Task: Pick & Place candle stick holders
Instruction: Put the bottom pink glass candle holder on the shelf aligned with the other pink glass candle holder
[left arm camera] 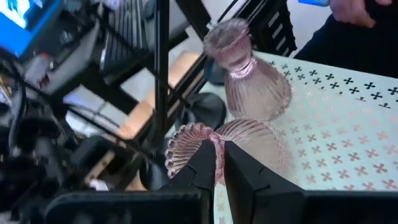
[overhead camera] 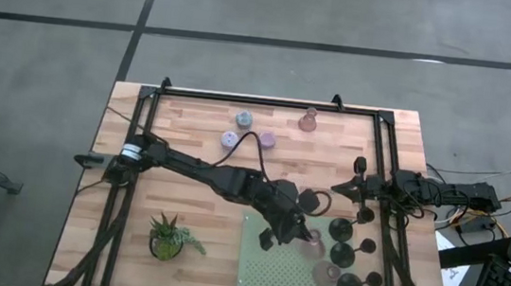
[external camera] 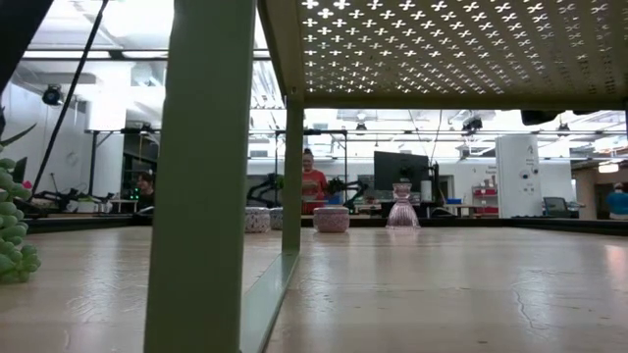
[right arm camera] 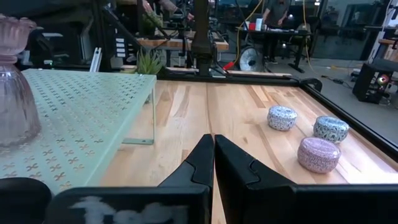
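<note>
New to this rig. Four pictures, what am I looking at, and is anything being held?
Two dark robot arms work at a wooden table. One picture looks straight down, one sits at table height under the green perforated shelf, and two are taken from the arms' wrists. The left gripper is shut on the rim of a pink candle holder tipped over on the shelf, beside an upright pink one. Black holders stand there too. The right gripper is shut and empty, waiting by the table's right edge. Three short round holders, another pink holder and a potted plant sit on the table.
</note>
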### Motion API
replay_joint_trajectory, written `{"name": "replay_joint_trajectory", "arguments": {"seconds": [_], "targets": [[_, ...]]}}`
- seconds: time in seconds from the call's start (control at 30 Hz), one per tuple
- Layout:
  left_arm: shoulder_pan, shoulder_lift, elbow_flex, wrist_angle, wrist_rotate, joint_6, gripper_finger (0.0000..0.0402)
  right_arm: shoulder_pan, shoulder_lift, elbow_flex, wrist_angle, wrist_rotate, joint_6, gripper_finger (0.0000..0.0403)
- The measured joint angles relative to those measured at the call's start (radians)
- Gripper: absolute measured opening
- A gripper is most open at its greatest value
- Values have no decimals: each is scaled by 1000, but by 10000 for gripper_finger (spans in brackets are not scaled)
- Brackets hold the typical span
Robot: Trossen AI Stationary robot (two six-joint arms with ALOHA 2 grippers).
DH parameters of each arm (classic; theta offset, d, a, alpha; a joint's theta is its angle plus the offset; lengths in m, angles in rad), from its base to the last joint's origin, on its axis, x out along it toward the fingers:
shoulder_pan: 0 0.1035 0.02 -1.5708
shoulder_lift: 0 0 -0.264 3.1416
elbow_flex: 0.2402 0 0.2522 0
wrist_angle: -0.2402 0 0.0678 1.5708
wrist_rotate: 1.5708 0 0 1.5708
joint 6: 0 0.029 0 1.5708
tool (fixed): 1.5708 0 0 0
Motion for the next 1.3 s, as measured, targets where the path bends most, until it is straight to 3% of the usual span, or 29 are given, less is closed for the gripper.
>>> {"name": "replay_joint_trajectory", "arguments": {"seconds": [0.37, 1.3], "targets": [[-4, -2, -20, 7, -38, 29, 24, 0, 0, 0, 0, 0, 0, 8], [-5, -1, -21, 13, -23, -21, 38, 0, 0, 0, 0, 0, 0, 8]]}}
